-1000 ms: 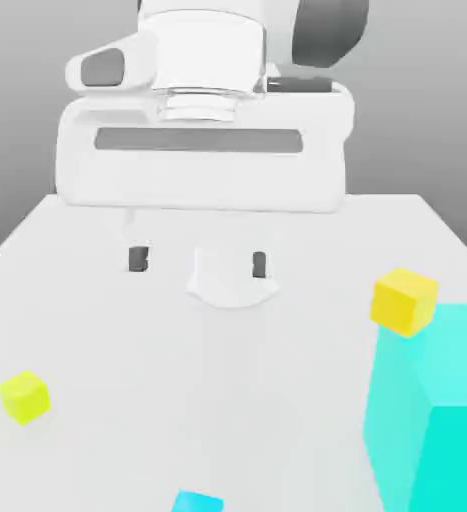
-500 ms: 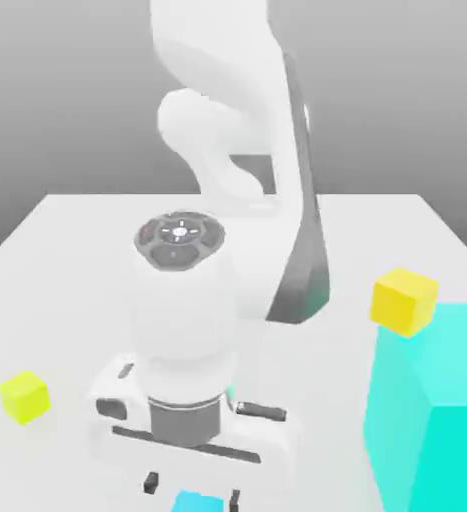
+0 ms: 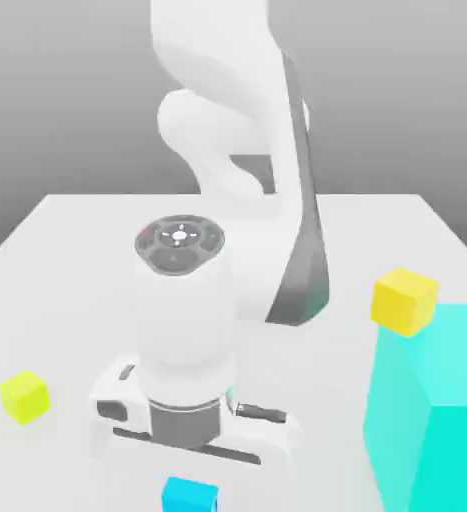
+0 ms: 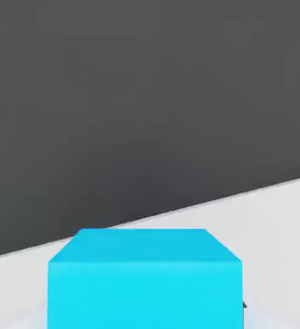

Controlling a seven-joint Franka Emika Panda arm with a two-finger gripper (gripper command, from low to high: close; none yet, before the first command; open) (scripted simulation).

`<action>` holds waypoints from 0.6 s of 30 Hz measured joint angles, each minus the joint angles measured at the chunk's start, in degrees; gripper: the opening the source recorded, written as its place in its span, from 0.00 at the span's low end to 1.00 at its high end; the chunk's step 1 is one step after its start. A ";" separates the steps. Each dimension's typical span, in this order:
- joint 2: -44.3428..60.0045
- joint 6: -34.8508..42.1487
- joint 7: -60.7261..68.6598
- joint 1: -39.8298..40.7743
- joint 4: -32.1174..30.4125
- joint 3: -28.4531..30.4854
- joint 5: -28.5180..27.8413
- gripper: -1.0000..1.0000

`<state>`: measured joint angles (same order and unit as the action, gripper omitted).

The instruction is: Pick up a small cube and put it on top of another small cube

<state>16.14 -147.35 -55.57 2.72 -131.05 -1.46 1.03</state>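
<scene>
a: trouble first, please. what could go wrong from here?

b: my fingers (image 3: 189, 478) are pinched on the small blue cube (image 3: 189, 495), down at the near edge of the surface (image 3: 67, 260) in the exterior view. i judge the grip to be the weak spot: the cube is smooth, so if it sits off-centre between the pads it could twist or slip out when i lift.

a: and on the way over?

b: the golden cube (image 3: 404, 300) sits well apart, toward the exterior view's right, on top of the big turquoise block (image 3: 437, 410). a low carry could knock that block, or nudge the golden cube off its spot. then the landing: both cubes are about the same size, so a small offset or a tilt and the blue one would slide off the top.

a: anything to mix up?

b: yes, the paler lemon cube (image 3: 24, 396) on the exterior view's left. stacking there would be the wrong target.

a: give me the count.

b: one blue cube, one golden cube, one lemon cube, one turquoise block, one arm.
</scene>
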 joint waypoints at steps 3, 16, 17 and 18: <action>-6.24 5.63 -0.89 -1.91 -0.45 -2.10 1.02 0.00; -32.40 29.76 -6.86 -13.27 -2.39 -9.69 3.37 0.00; -32.86 29.44 -7.18 -13.60 -3.21 -10.19 3.38 0.00; -32.61 28.04 -7.39 -13.75 -4.37 -10.53 3.35 0.00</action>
<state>-16.46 -119.31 -62.96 -11.03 -135.42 -11.99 4.38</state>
